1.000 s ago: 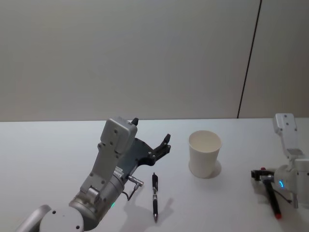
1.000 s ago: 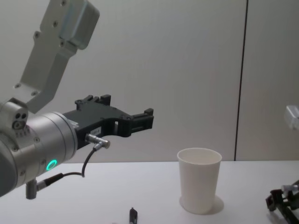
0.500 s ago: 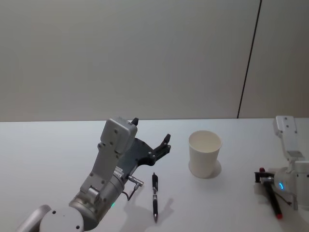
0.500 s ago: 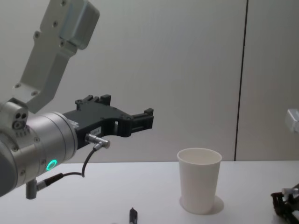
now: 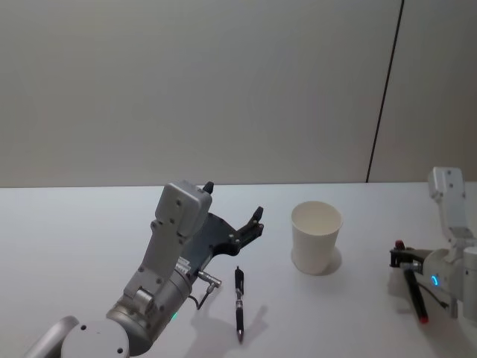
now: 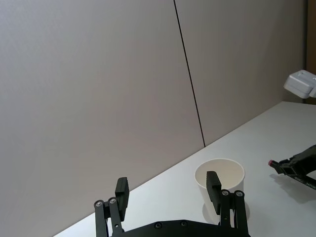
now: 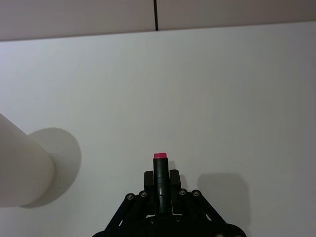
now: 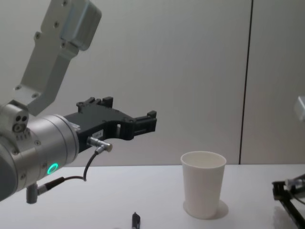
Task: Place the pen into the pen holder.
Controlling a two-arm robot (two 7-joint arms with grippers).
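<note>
Now carrying out the lifting step, by the look of it: clamping the right gripper with its fingers closed tightly on the pen, a dark one with a red end, and holding it slanted at the right side of the worktop, well apart from the pen holder and to its right. Seeming to be raising the pen just clear of the surface, though not possible to tell about the lower tip touching or not. Keeping the left gripper parked in the air to the left of the pen holder, fingers wide apart and gripping nothing, above a second black pen lying flat on the worktop. Next, probably needing to bring the held pen higher than the rolled rim, moving it leftward over the open mouth, turning it closer to upright, and only then opening the fingers; risking a knock against the light cup when coming in too low. Comparing with one second ago: sitting now a little higher and a little nearer to the pen holder, with the pen's lower end drawn up the worktop together with the right gripper; not changing at all for the left arm, the black pen and the pen holder.
</note>
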